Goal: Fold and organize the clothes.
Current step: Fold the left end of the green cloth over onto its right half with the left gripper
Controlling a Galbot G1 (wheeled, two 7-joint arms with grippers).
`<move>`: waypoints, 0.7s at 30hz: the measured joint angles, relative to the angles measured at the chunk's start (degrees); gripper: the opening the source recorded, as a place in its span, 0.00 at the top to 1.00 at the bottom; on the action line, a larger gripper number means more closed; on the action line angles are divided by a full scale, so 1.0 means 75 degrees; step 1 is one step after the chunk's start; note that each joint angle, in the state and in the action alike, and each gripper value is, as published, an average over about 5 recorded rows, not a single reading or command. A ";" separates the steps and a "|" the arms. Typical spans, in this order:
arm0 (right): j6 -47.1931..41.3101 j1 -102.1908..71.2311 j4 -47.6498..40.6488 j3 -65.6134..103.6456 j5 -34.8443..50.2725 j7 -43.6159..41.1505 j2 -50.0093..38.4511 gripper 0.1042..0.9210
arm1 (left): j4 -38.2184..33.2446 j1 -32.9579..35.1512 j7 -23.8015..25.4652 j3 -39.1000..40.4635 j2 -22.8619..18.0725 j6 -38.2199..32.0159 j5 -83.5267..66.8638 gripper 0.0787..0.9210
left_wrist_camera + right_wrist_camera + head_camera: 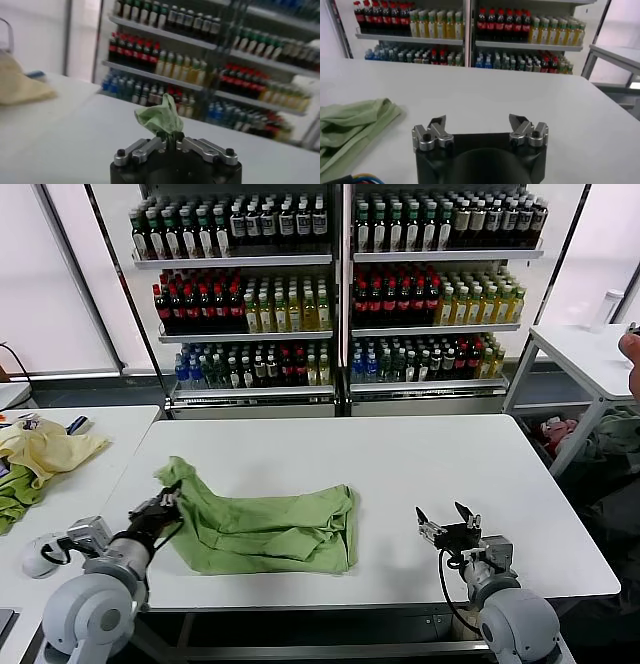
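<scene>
The sage-green shirt (265,522) lies partly folded on the white table (420,464), left of its middle. My left gripper (165,504) is shut on the shirt's left edge; in the left wrist view a bunch of green fabric (161,116) stands up from between the closed fingers of my left gripper (170,138). My right gripper (447,517) is open and empty, low over the table to the right of the shirt. In the right wrist view my right gripper (477,122) shows spread fingers, with the shirt (350,127) off to one side.
A pale yellow cloth (45,449) and a darker green cloth (12,494) lie on a side table at the left. Shelves of bottles (340,284) stand behind the table. Another white table (590,354) stands at the right.
</scene>
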 measured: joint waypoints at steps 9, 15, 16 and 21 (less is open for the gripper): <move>0.0090 0.0156 -0.0107 -0.0136 0.0022 -0.0040 -0.0016 0.12 | 0.0037 -0.0500 -0.0144 0.1318 -0.0936 -0.0005 -0.0627 0.94; 0.0149 0.0224 -0.0170 -0.0194 0.0062 -0.0065 -0.0021 0.12 | 0.0549 -0.0935 -0.0213 0.2179 -0.1507 0.0030 -0.0485 0.94; 0.0156 0.0233 -0.0175 -0.0197 0.0073 -0.0068 -0.0025 0.12 | 0.0647 -0.1003 -0.0215 0.2310 -0.1589 0.0044 -0.0428 0.94; 0.0187 0.0274 -0.0197 -0.0202 0.0129 -0.0079 -0.0073 0.12 | 0.1042 -0.1299 -0.0179 0.2887 -0.1910 0.0095 -0.0092 0.88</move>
